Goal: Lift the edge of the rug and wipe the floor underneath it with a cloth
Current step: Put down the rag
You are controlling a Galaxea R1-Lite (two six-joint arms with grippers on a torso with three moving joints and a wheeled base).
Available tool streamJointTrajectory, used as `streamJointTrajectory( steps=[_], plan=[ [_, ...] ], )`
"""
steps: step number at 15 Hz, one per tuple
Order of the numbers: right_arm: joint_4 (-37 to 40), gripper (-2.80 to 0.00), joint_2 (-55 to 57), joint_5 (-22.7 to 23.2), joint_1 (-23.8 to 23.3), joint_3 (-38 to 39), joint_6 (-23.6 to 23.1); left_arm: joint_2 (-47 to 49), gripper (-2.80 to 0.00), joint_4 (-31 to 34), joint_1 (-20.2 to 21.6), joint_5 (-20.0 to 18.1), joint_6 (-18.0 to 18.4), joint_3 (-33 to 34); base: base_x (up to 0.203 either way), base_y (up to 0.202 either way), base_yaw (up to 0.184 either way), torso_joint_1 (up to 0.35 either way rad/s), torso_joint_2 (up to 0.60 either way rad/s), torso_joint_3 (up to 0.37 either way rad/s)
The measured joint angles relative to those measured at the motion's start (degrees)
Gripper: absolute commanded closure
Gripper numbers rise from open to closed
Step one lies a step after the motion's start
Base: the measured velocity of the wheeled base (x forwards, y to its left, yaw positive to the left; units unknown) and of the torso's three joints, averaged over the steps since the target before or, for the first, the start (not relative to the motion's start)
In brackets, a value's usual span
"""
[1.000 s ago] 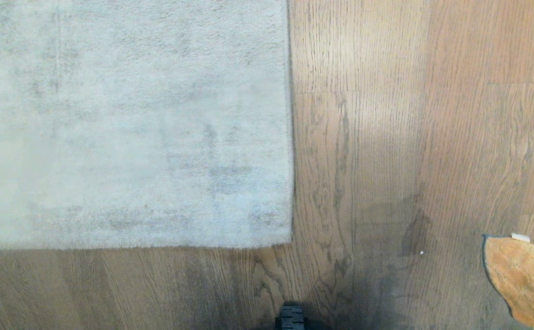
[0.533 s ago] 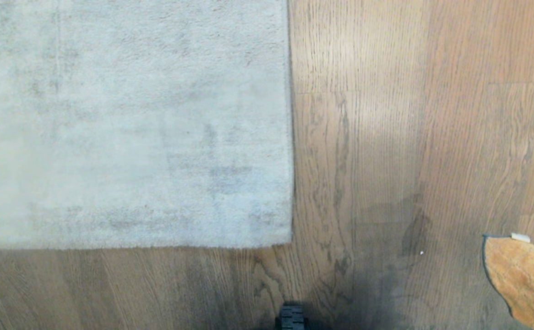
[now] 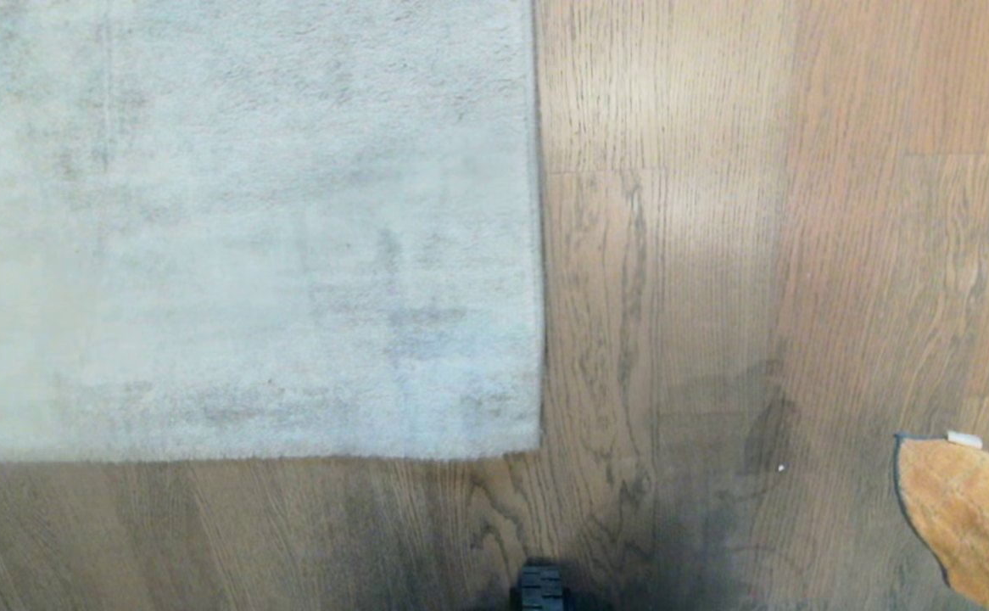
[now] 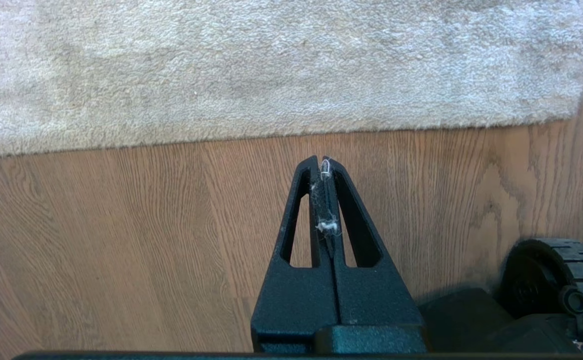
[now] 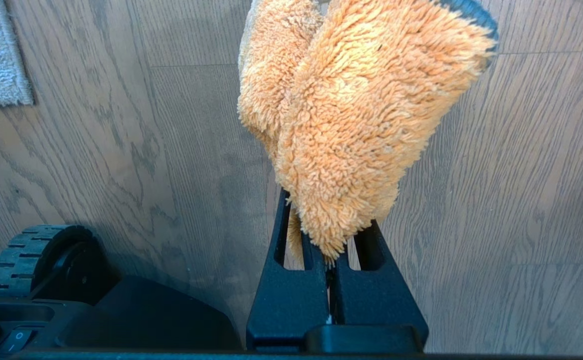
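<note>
Right end effector [image 5: 329,250]: fingers pressed together, pinching the orange cloth [image 5: 351,120] by its lower end. The cloth stands up from the fingertips and is folded over itself, with dark trim at its far end. Beyond the cloth lies the floor [image 5: 496,200], brown planks with wavy grain. A black treaded wheel [image 5: 41,255] of the base sits beside this end effector.

Left end effector [image 4: 324,165]: fingers pressed together, empty except for white lint caught between them. It hangs over bare floor. Just ahead of its tips runs the rug edge [image 4: 271,134], lying flat on the planks, with the square corner off to one side.

Head view: the rug corner is flat; the cloth is well apart from the rug.
</note>
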Motion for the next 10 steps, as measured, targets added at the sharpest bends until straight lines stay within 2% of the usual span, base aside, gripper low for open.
streamJointTrajectory(
  steps=[10],
  plan=[
    [0.00, 0.00, 0.00, 0.02, 0.00, 0.00, -0.02, 0.00, 0.00, 0.00, 0.00, 0.00, 0.01, 0.00, 0.000, 0.000, 0.000, 0.000, 0.00, 0.000]
  ],
)
